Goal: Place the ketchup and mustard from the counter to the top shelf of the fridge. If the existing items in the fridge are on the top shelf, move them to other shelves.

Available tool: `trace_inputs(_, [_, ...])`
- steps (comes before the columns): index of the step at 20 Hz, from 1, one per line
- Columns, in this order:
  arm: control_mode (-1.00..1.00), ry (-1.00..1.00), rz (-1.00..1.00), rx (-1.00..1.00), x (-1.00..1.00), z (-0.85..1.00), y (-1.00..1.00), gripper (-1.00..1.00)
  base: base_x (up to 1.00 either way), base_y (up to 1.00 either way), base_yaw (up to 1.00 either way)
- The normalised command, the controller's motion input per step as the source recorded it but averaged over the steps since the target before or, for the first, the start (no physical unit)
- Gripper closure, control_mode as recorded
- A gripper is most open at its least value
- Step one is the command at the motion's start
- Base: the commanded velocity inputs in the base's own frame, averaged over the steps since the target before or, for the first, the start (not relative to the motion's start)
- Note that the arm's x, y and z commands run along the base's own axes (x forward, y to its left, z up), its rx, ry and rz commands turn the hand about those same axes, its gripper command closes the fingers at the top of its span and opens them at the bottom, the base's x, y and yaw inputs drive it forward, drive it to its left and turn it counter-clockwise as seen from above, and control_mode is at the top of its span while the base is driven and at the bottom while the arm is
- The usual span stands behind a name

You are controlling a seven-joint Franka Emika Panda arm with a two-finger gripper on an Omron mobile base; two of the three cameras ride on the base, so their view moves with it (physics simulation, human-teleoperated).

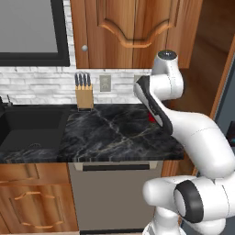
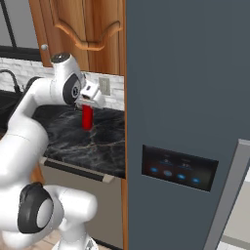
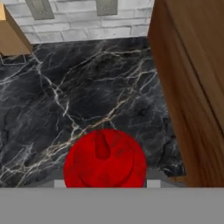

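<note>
The hand [image 2: 88, 103] is closed on the ketchup bottle [image 2: 87, 117], which hangs upright directly beneath it, nozzle toward the palm, above the bench [image 2: 93, 141].

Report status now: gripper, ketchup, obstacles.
Gripper shut on ketchup. Bottle upright above counter. Wooden panel close beside it.

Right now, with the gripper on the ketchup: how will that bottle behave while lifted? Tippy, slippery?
The ketchup is tall and slim, hanging upright above the counter, so it probably tips easily if nudged sideways. Its smooth red surface looks plastic, likely light and a bit slick. The gripper appears shut near its top, so the body may swing below the grip.
</note>
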Motion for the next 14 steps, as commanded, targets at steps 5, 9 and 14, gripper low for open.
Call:
trace_inputs(5, [-1.00,0.06,0.00,0.00,-0.59,0.47,0.02,1.00,0.00,0.00,0.00])
trace_inputs(9, [-1.00,-0.14,0.01,0.00,-1.00,0.00,0.00,1.00,0.00,0.00,0.00])
trace_inputs(14, [-1.00,-0.20,0.03,0.00,-1.00,-0.09,0.00,1.00,0.00,0.00,0.00])
